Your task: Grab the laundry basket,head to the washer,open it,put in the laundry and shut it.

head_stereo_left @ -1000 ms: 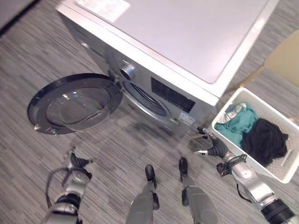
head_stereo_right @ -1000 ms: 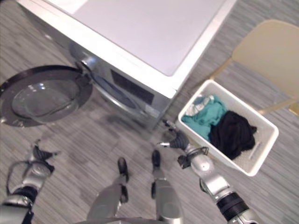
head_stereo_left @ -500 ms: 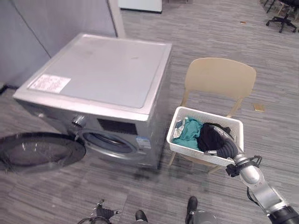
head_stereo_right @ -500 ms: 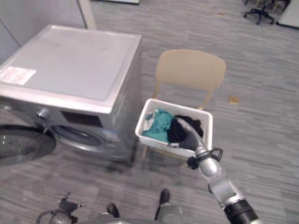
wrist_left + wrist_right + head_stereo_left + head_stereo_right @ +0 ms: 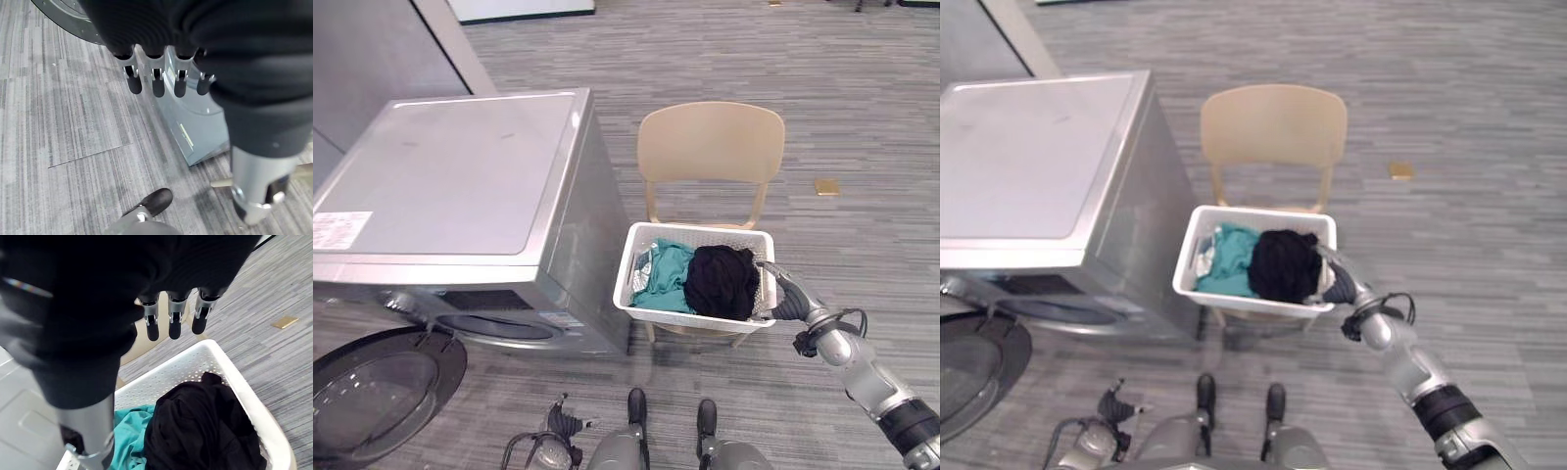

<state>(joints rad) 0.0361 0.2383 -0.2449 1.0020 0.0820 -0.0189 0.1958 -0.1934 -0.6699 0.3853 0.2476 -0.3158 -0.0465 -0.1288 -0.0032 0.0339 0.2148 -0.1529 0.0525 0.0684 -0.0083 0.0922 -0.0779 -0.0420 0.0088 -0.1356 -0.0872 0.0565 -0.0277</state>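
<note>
Grey striped carpet is running under everything, with the washer (image 5: 460,211) sitting at the left and a tan chair (image 5: 710,157) standing just to its right.

Starting at the right robot hand (image 5: 786,299): it is reaching out from the near right and hovering at the right end of the basket (image 5: 636,257), its fingers (image 5: 169,320) hanging loosely extended above the rim and gripping nothing. The arm behind it is stretching forward and inward from the near right corner. Inside the basket, the black garment (image 5: 724,282) is lying nearest that hand, with the teal garment (image 5: 661,279) beside it on the left. The basket is resting on the chair seat, right beside the washer's side panel.

Farther out, the washer door (image 5: 382,392) is hanging wide open at the near left, so opening looks finished. The left robot hand (image 5: 556,446) is idling low at the near edge, fingers (image 5: 154,81) relaxed and empty over the carpet.

Judging from this, the basket is at the washer and the door is open; loading the clothes and shutting the door are what is left.
</note>
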